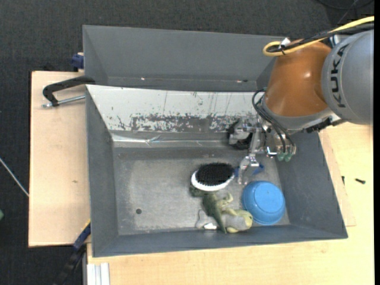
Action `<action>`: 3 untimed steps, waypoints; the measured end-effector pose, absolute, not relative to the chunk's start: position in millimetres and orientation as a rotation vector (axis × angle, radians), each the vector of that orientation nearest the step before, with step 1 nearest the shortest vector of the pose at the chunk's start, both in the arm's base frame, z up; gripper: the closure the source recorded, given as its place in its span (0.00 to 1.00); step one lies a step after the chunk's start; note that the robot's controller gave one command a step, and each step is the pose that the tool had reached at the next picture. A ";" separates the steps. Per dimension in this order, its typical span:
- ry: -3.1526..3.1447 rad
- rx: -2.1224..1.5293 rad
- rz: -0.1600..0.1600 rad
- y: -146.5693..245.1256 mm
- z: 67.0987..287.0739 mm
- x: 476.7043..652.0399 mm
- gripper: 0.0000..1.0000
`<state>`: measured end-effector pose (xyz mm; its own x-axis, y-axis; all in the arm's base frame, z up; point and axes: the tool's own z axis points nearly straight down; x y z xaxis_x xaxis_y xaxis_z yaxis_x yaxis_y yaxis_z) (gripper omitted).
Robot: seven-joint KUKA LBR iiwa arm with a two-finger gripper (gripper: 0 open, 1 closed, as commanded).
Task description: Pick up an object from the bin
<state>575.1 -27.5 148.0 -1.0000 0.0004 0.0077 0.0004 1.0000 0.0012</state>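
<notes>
My gripper [255,157] hangs below the orange-covered wrist in the right half of the bin, just above the bin floor. Directly beneath it and to its left lies a round white brush with black bristles [212,177], whose short blue end [247,171] points toward the gripper. A blue bowl [263,202] lies just below the gripper, close to the bin's front right corner. A green toy animal [221,212] lies in front of the brush, touching the bowl's left side. I see nothing held in the gripper.
The three things sit bunched in the front right part of the bin floor. The sloped bin walls stand close on the right and front of the gripper. The arm comes in from the upper right.
</notes>
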 end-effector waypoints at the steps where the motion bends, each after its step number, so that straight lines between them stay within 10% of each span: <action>1: -3.149 0.076 0.001 -21.4 71.7 555.7 0.00; 2: -3.160 0.078 0.002 -21.2 75.3 558.5 1.00; 3: -3.155 0.094 0.002 -41.1 215.6 563.4 1.00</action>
